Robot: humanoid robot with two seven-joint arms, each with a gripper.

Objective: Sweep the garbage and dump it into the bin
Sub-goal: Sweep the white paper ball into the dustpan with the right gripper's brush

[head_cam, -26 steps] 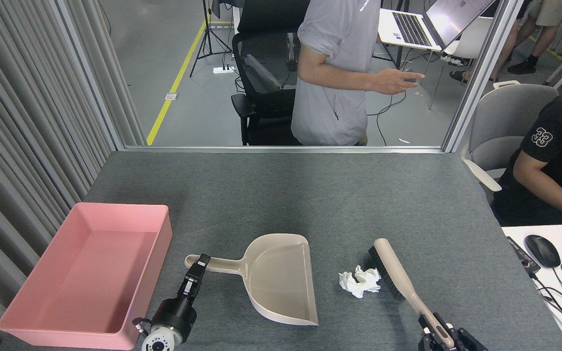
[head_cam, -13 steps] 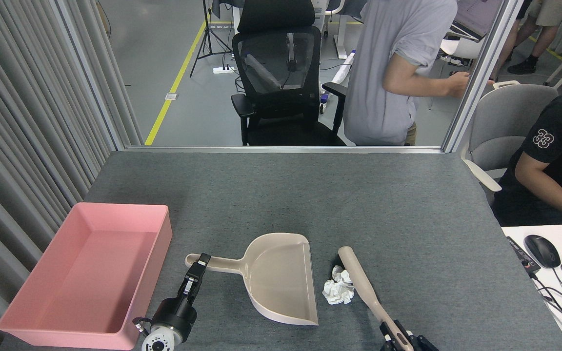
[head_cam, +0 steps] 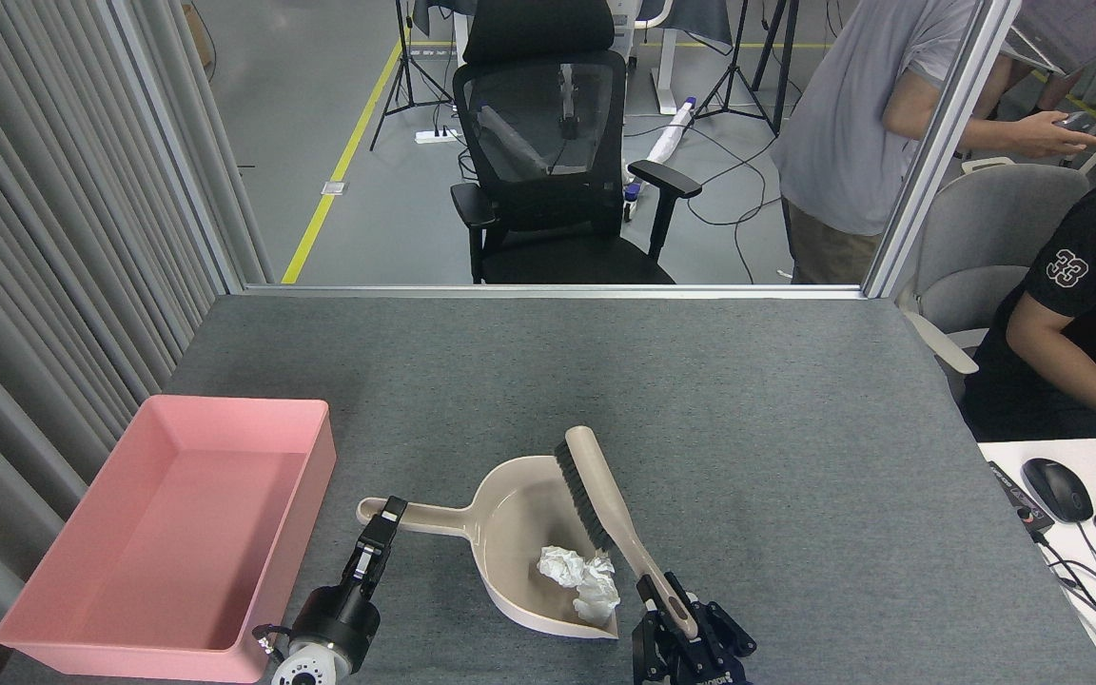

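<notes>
The sweeping step is being finished. The garbage (head_cam: pixel 578 577) (a crumpled white wad) is lying inside the dustpan (head_cam: pixel 519 533), close to the pan's open lip, with part of it near that edge. The brush (head_cam: pixel 596 504) is being held across the pan's mouth, its bristles facing into the pan just beside the wad. The brush handle is being gripped by the right tool (head_cam: pixel 676 618), clenched around it near the front edge of the surface (head_cam: pixel 748 400). The dustpan handle is being held at its tip by the left tool (head_cam: pixel 386 518), whose jaws appear closed on it, though the view is narrow.

The bin (head_cam: pixel 301 476) is sitting at the surface's left edge, near the front-left corner, well apart from the wad and with nothing seen in it. So the dumping step is not yet done.

For the next move, it is judged that the wad is being left too near the lip for a safe lift; a further push toward the pan's back wall is called for (or the pan should be tipped heel-down as it rises). The pan is then to be carried left over the bin and tilted so that the wad drops in. The brush should be drawn clear first, lest the wad be dragged out again.
</notes>
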